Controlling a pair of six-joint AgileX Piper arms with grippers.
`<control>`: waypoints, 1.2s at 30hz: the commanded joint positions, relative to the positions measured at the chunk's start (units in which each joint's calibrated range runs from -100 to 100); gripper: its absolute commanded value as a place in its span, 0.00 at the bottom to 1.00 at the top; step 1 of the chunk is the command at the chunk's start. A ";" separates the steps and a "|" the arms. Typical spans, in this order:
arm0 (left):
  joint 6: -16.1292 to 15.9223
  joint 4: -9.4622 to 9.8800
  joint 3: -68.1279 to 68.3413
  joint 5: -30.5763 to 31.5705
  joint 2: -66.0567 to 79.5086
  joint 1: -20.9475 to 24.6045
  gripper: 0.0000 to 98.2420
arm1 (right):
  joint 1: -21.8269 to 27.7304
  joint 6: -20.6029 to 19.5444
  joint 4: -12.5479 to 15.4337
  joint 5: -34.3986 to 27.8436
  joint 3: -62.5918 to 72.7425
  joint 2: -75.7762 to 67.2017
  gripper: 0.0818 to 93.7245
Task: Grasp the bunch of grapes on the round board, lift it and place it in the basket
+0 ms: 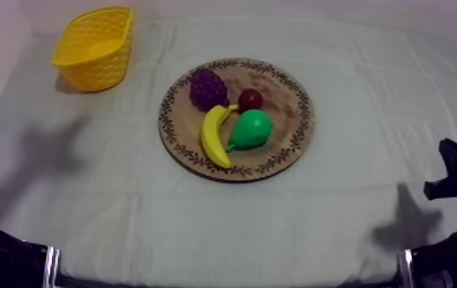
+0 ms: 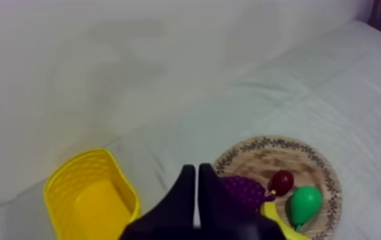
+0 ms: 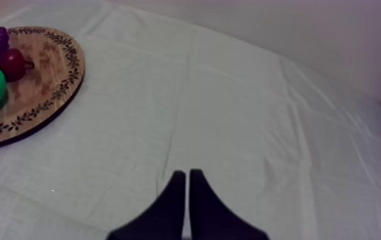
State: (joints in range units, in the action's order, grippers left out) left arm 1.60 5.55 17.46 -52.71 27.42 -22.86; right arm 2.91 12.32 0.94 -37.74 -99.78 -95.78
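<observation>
My left gripper (image 2: 196, 168) and right gripper (image 3: 187, 173) are pressed together, empty. The bunch of grapes (image 1: 208, 88) lies at ten o'clock on the wooden board (image 1: 283, 83); probably light and bumpy, best pinched across its middle

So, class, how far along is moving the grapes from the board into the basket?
Done: nothing; the purple bunch of toy grapes lies on the round wooden board with a patterned rim. In hand: nothing; left hand and right hand are shut, empty. Left: grasp, lift, drop into the yellow lattice basket.
</observation>
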 commanded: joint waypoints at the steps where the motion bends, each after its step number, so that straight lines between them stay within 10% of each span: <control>1: 0.57 0.07 -1.65 -1.28 -3.64 -0.24 0.00 | 0.00 0.01 0.01 0.00 0.01 0.02 0.00; 20: 4.31 -3.98 -18.25 -15.26 -21.54 -0.60 0.00 | 0.00 0.01 0.01 0.00 0.01 0.02 0.00; 36: 11.75 -1.62 -28.12 -27.50 -38.59 -3.25 0.00 | 0.00 0.01 0.01 0.00 0.01 0.02 0.00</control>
State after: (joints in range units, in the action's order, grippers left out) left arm 13.12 4.02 -10.60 -80.10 -10.27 -26.07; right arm 2.91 12.32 0.94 -37.74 -99.78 -95.78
